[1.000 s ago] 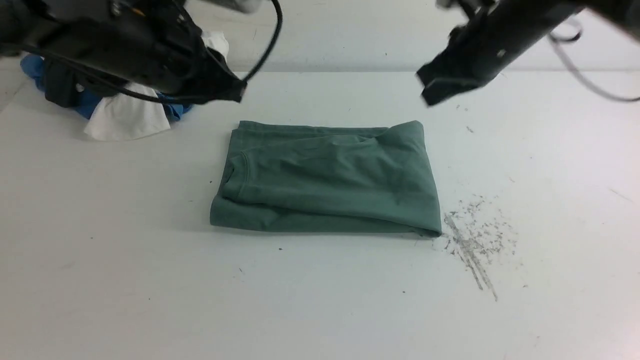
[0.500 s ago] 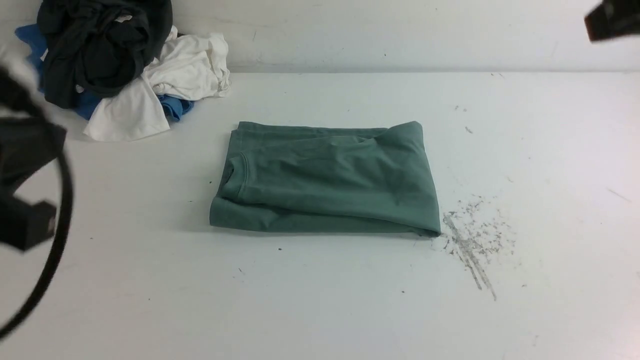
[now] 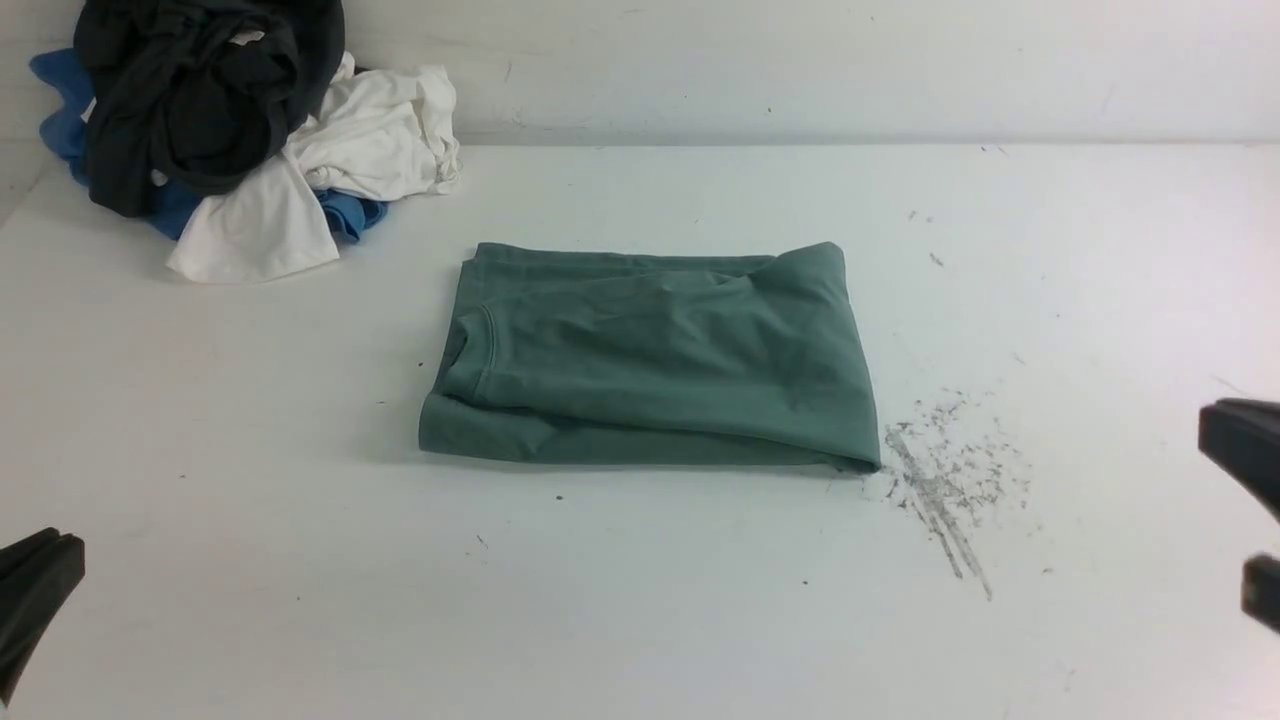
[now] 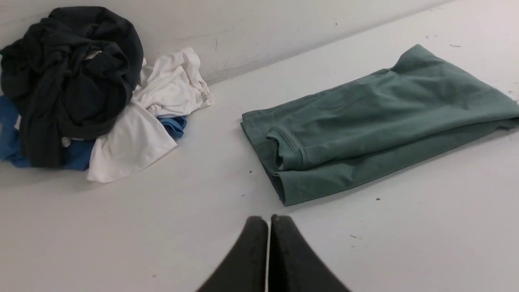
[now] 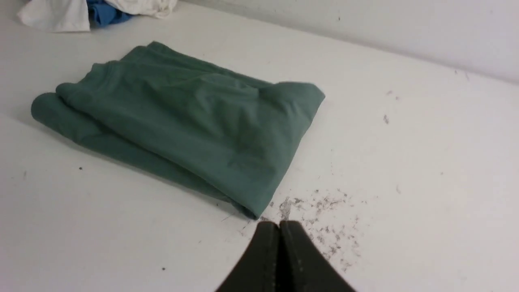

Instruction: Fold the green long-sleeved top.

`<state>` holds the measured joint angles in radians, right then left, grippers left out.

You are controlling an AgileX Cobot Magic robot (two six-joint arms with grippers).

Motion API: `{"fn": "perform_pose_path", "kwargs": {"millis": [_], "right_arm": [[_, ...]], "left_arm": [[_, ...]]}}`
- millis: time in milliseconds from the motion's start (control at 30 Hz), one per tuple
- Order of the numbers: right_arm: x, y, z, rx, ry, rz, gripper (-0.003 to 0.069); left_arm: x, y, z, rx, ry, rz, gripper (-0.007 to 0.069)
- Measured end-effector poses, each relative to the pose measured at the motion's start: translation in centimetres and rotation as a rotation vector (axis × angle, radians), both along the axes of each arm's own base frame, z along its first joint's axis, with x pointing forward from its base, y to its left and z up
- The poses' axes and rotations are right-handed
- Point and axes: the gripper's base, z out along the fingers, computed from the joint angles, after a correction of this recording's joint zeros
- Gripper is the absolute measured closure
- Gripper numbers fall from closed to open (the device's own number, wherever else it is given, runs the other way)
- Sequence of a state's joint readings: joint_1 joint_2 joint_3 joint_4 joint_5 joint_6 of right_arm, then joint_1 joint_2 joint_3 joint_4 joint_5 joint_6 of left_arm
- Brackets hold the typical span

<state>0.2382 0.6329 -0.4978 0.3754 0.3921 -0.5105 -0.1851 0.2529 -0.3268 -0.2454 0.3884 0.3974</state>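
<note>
The green long-sleeved top (image 3: pixel 650 355) lies folded into a compact rectangle in the middle of the white table, collar toward the left; it also shows in the left wrist view (image 4: pixel 377 117) and the right wrist view (image 5: pixel 182 121). My left gripper (image 4: pixel 268 221) is shut and empty, pulled back near the table's front left (image 3: pixel 40 575), well clear of the top. My right gripper (image 5: pixel 279 225) is shut and empty too, at the front right edge (image 3: pixel 1240 450), well clear of the top's near right corner.
A heap of black (image 3: pixel 200 90), white (image 3: pixel 350 140) and blue (image 3: pixel 345 215) garments sits at the back left by the wall. Grey scuff marks (image 3: pixel 940 480) stain the table right of the top. The wall (image 3: pixel 800 60) bounds the far edge.
Both arms have swung from above the far side of the table down and back to the near corners, uncovering the clothes heap. The folded top has not moved.
</note>
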Motion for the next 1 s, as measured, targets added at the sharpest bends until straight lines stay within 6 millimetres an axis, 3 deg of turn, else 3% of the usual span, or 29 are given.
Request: {"fn": "perform_pose_path", "kwargs": {"millis": [200, 333, 367, 500, 667, 1000], "right_arm": [[-1.9, -0.7, 1.0, 0.015, -0.202, -0.024, 0.0673], [-5.0, -1.7, 3.2, 0.127, -0.406, -0.055, 0.0673], [-5.0, -1.7, 3.2, 0.127, -0.406, -0.055, 0.0673], [-8.6, -2.4, 4.0, 0.202, -0.530, -0.032, 0.0673], [-11.2, -2.1, 2.9, 0.204, -0.487, 0.063, 0.0673], [-11.8, -1.2, 1.4, 0.183, -0.329, 0.168, 0.0673]], "left_arm": [[-0.1, 0.0, -0.1, 0.004, 0.009, -0.003, 0.0631], [-0.1, 0.0, -0.2, 0.007, 0.022, -0.007, 0.0631], [-0.1, 0.0, -0.2, 0.007, 0.022, -0.007, 0.0631], [-0.1, 0.0, -0.2, 0.007, 0.022, -0.007, 0.0631], [-0.1, 0.0, -0.2, 0.007, 0.022, -0.007, 0.0631], [-0.1, 0.0, -0.2, 0.007, 0.022, -0.007, 0.0631]]}}
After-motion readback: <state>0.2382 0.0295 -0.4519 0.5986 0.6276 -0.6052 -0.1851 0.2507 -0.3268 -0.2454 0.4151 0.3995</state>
